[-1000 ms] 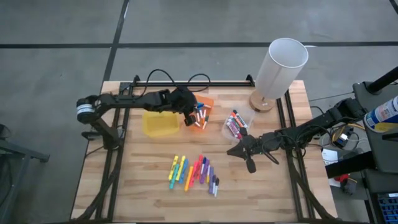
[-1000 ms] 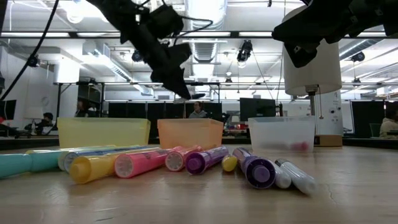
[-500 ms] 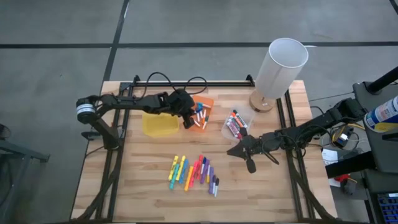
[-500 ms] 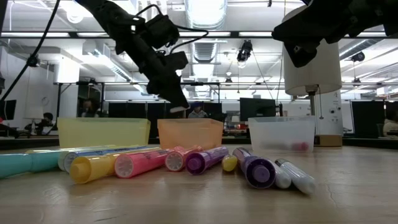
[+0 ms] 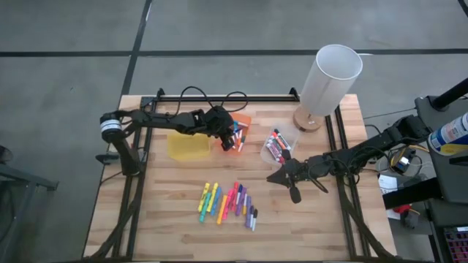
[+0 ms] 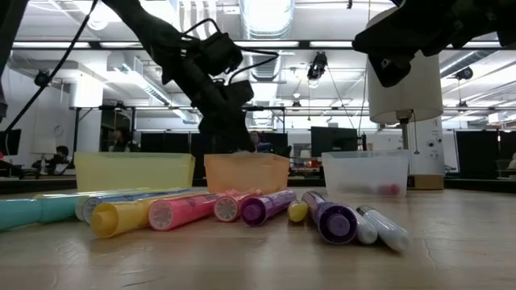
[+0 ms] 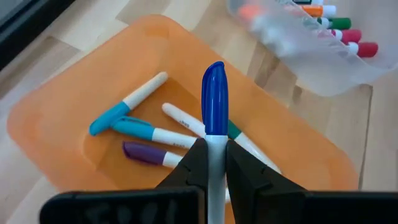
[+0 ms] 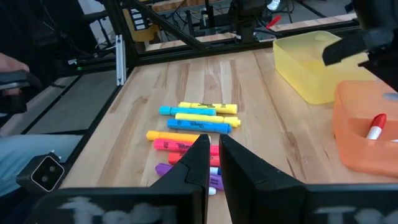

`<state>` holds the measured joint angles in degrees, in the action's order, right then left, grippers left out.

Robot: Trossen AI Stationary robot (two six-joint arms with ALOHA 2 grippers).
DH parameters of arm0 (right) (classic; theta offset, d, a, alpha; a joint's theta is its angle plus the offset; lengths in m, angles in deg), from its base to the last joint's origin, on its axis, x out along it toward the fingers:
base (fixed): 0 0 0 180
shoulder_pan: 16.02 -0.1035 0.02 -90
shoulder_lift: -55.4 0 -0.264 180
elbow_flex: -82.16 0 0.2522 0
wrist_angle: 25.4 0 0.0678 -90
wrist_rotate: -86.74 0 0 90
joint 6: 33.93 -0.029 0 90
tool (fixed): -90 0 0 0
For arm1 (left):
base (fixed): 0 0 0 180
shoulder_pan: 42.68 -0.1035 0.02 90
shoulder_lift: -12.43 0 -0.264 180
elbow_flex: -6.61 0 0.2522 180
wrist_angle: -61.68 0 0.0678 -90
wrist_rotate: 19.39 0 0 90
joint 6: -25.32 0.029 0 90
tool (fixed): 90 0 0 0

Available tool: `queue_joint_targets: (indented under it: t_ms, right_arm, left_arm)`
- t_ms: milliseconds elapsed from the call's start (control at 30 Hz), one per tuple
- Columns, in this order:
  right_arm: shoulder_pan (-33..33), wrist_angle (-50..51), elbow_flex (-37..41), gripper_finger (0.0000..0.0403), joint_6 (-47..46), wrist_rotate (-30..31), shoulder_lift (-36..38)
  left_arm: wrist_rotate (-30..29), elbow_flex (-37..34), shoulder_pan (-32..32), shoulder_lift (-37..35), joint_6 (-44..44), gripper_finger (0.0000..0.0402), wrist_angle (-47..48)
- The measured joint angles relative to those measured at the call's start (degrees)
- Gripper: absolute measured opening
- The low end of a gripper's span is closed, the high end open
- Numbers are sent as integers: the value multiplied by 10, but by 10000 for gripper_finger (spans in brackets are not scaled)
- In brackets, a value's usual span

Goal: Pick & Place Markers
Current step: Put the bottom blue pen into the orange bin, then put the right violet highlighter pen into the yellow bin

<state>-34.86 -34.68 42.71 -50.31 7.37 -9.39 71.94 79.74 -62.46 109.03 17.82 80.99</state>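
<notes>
A: Start nearest the low camera. What lies there?

B: The loose markers in a fanned row on the bench: yellow, pink, purple, teal and white-bodied ones, all capped, lying on their sides and touching or just beside one another. From above they form a small cluster in the middle front of the bench.

A: And behind them?

B: Three bins in a row: the yellow bin, the orange bin, the clear bin. The left claw hangs over the orange bin, clenched on a blue-capped marker with a white body, held upright between the fingers.

A: So which step is this?

B: I'd judge it the placing step: carried marker over its bin, not yet let go. The orange bin already holds several white-bodied markers with teal, purple and green caps; the clear bin holds some with red, green and orange caps.

A: Next move?

B: Probably lower a little and open the fingers so the marker drops among the others, clear of the rim.

A: The other arm?

B: The right claw waits above the bench near the clear bin, fingers closed together on nothing.
</notes>
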Motion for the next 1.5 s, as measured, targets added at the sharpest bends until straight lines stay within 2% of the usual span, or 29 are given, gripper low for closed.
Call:
queue_joint_targets:
  t_ms: [467, 933, 1033, 1133, 1367, 1500]
  right_arm:
    - [0, 1, 0, 31, 3, 0, 0]
    - [0, 1, 1, 31, 3, 0, 0]
    - [0, 1, 1, 31, 3, 0, 0]
    - [0, 1, 1, 31, 3, 0, 0]
    - [0, 1, 1, 31, 3, 0, 0]
    - [0, 1, 1, 31, 3, 0, 0]
  left_arm:
    - [6, 35, 0, 68, -11, 29, 2]
    - [6, 47, 0, 75, -20, 30, 9]
    - [-17, 47, 0, 75, -29, 33, 10]
    - [-51, 46, -2, 75, -45, 49, 16]
    - [-54, 46, -4, 75, -47, 114, 49]
    - [-54, 54, -4, 75, -41, 136, 54]
